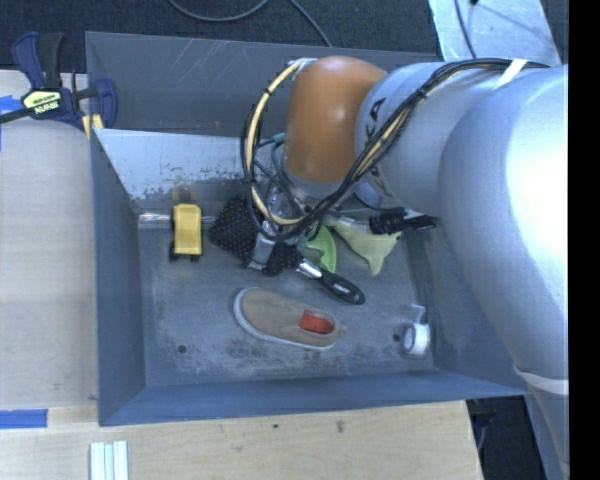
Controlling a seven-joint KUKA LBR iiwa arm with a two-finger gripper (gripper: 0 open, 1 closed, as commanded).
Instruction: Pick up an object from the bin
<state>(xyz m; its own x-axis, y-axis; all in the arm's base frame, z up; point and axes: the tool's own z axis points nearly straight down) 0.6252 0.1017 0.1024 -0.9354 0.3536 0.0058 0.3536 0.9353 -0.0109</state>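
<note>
Reading from nine o'clock: a yellow block (pixel 186 230) lies apart. At centre, a black mesh pad (pixel 232 226) sits against the gripper (pixel 268 249), which hangs low beside it. This is the likely pick, though open or shut, holding or not, cannot be told. A grey shoe (pixel 275 318) lies at six o'clock.

We are looking down into a bin (pixel 120 298) whose things are lying spread over its floor. A toy block (pixel 186 230) is sitting at the left, near the back wall, and a mesh pouch (pixel 233 226) is lying just to its right. The gripper (pixel 272 253) is hanging at the pouch's right edge, and a cloth (pixel 372 248) is lying further right, under the arm. A shoe (pixel 280 318) is lying in front of them, near the middle, with a handle (pixel 337 287) lying between it and the gripper. A ring (pixel 413 339) is sitting to the shoe's right, near the front right corner.
</note>
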